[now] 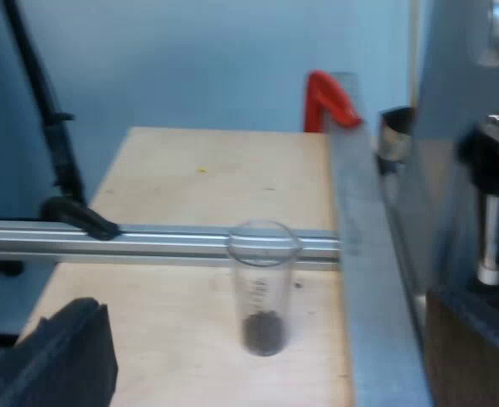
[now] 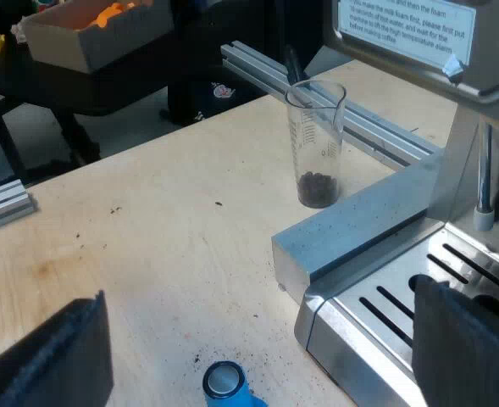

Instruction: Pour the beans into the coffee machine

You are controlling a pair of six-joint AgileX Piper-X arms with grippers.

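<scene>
One clear, graduated measuring glass [image 2: 317, 140] stands on one pale wooden table [image 2: 147, 246] (the dark coffee beans [image 2: 318, 189] heaped in its bottom lie too close together to count). There is one silver espresso machine [image 2: 351, 335], bearing one thin metal steam wand [image 2: 484, 170]. One blue round-topped tamper [image 2: 225, 383]. One red handle end [image 1: 327, 100]. Two grey aluminium rails: a long rail [image 2: 385, 140] behind the glass and a short rail [image 2: 3, 208] well apart from it. One brown cardboard box [image 2: 88, 38].
</scene>
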